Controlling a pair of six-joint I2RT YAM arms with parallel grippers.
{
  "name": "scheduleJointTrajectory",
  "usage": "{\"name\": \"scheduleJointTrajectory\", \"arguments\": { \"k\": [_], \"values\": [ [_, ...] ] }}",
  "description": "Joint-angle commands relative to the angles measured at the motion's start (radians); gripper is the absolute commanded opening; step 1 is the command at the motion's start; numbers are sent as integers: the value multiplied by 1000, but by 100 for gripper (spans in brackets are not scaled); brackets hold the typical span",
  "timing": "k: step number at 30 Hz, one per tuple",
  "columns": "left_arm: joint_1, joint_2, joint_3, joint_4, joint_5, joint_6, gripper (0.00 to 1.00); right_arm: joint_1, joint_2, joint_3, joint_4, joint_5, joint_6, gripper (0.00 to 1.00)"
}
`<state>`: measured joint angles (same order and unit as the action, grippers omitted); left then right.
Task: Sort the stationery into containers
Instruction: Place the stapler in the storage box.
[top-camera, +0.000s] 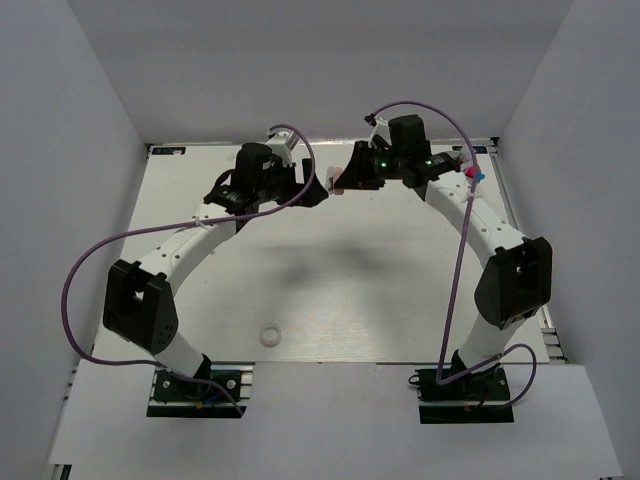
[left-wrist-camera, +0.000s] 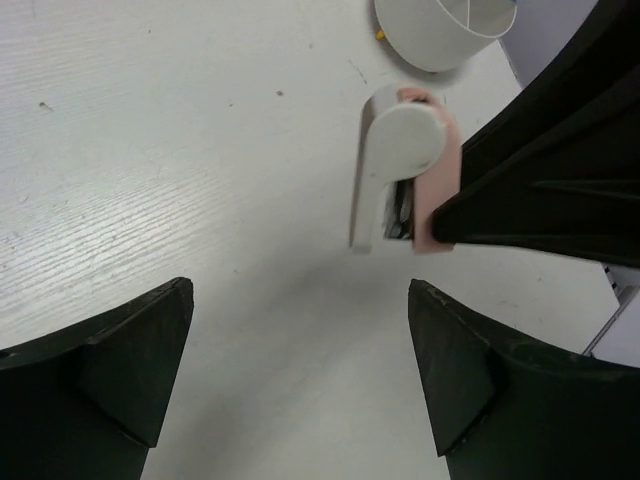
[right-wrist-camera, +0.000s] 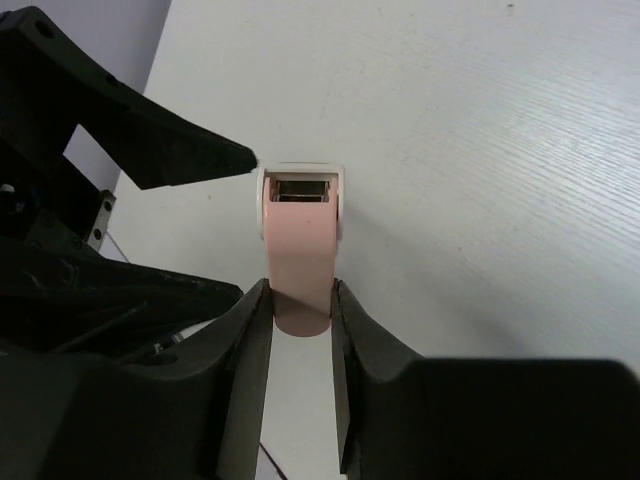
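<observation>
A flat white tabletop with a faint wood grain (top-camera: 350, 290) fills the middle of the scene. Plain matte pale-grey wall panels close it in: one on the left (top-camera: 60, 150), one on the right (top-camera: 590, 130) and one across the far side (top-camera: 320, 60), meeting at the far corners. The light is even and diffuse. A soft, blurred shadow (top-camera: 310, 270) lies near the table's centre. Along the near right edge runs what looks like a silvery metal rail (top-camera: 552, 345), though it is small in view. A smooth white board (top-camera: 330, 420) spans the near side.
</observation>
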<state>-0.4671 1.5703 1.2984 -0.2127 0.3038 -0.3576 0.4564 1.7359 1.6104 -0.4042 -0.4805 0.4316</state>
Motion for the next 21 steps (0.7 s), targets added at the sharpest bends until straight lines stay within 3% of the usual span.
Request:
{"name": "scheduleJointTrajectory", "arguments": {
  "k": [1, 4, 8, 11, 17, 21],
  "values": [
    [13, -78, -5, -29, -9, 17, 98, -34, -94, -4, 12, 11, -89, 0],
    [22, -87, 6, -80, -72, 87, 98, -106, -136, 0, -74, 75, -215, 0],
    [62, -38, 93, -204, -124, 247, 98, -139, -148, 57, -224, 288, -576, 0],
    [82, 11, 136, -312, -149, 311, 98, -177, -101, 155, -350, 353, -724, 0],
    [91, -24, 52, -287, -75, 325, 98, -248, 68, 402, -564, 434, -895, 0],
    [111, 8, 71, -310, -46, 319, 98, -283, 242, 659, -676, 473, -924, 0]
  ]
}}
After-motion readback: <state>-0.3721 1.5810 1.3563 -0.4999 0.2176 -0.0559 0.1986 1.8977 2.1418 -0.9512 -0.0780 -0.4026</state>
